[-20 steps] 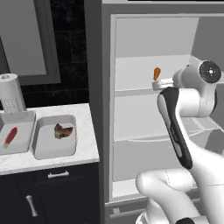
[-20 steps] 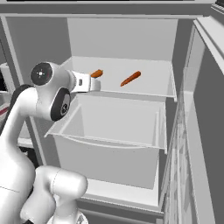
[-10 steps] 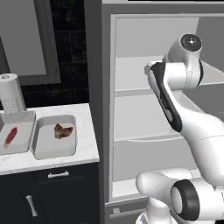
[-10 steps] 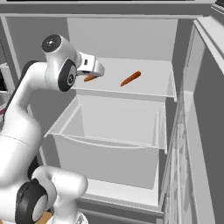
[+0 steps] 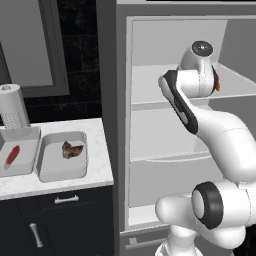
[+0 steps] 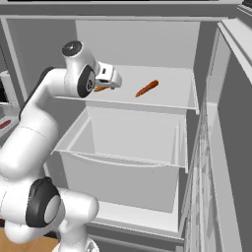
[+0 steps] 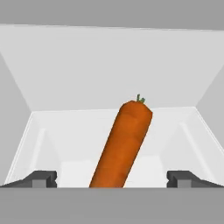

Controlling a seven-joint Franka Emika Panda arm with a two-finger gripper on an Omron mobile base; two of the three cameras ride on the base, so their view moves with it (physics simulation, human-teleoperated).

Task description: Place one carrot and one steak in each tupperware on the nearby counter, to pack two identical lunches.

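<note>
My gripper (image 7: 113,179) is open, and one carrot (image 7: 122,144) lies lengthwise between its fingertips (image 7: 41,178) without touching them. From the right base view the gripper (image 6: 112,81) reaches over the fridge's upper shelf (image 6: 172,98), half hiding that carrot (image 6: 101,89). A second carrot (image 6: 146,88) lies further right on the shelf. On the counter (image 5: 100,165) stand two tupperware trays. The left tupperware (image 5: 27,142) holds a red steak (image 5: 12,156). The right tupperware (image 5: 50,172) holds a brown steak (image 5: 72,149). An orange tip of carrot (image 5: 217,85) peeks past my wrist.
The fridge stands open, with a clear drawer (image 6: 123,142) under the shelf and its door (image 6: 231,123) swung out at the right. A paper towel roll (image 5: 12,105) stands behind the trays. Dark cabinets with silver handles (image 5: 66,199) sit below the counter.
The arm has lifted and swung the hand up and deeper onto the shelf, level with the left carrot. The jaws stayed open. Carrots, steaks and trays have not moved.
</note>
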